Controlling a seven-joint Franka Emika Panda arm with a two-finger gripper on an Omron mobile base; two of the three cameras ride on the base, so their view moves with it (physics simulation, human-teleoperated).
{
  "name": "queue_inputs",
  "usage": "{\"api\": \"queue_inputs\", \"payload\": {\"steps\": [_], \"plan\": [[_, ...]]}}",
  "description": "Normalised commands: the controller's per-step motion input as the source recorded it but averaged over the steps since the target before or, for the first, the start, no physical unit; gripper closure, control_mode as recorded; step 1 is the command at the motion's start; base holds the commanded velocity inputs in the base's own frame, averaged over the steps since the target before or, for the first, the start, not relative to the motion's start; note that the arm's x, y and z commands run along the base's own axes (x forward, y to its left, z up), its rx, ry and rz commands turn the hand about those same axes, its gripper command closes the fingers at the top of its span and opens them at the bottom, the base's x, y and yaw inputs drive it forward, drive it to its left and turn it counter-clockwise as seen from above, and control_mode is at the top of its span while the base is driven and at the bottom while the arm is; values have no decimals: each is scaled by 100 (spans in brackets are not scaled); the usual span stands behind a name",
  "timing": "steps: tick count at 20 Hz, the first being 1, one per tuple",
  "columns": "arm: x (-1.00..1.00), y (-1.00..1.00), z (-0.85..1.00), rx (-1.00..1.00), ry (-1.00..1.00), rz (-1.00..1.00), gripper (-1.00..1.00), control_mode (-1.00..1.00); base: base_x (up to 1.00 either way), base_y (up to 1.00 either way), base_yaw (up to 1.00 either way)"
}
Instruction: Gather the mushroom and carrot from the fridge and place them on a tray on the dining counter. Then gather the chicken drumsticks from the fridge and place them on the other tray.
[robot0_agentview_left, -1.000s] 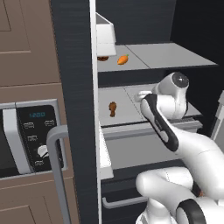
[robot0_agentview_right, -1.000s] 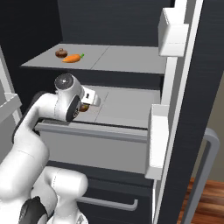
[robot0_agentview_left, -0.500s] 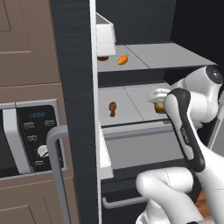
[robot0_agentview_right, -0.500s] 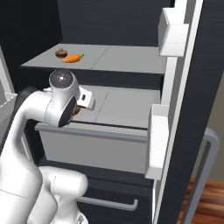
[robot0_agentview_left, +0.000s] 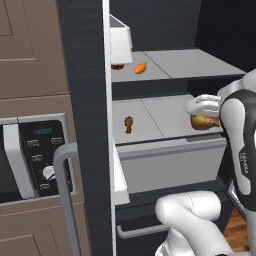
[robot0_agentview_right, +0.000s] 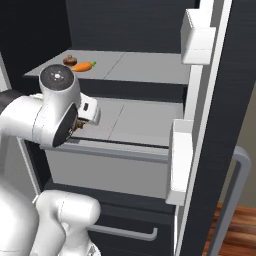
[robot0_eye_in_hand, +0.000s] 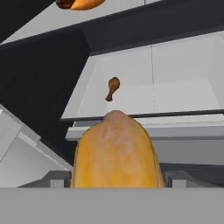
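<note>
Flat, even rendered light is washing everything, no glare showing. The fridge (robot0_agentview_left: 165, 65) interior is staying dim up top, soft shadows sitting under shelves. Hand view is looking blurry up close.

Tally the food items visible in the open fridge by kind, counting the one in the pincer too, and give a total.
Chicken drumsticks: 2, one on the lower shelf, one held in the pincer
Carrot: 1, upper shelf
Mushroom: 1, beside the carrot
Total: 4
</note>
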Motion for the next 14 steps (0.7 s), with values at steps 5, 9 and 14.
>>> {"api": "queue_inputs", "payload": {"steps": [5, 9, 14], "plan": [[-81, 0, 44, 0, 0, 4, 100, -100, 0, 0, 0], [-63, 3, 22, 0, 0, 2, 100, -100, 0, 0, 0], [-12, 2, 0, 0, 0, 0, 100, -100, 0, 0, 0]]}}
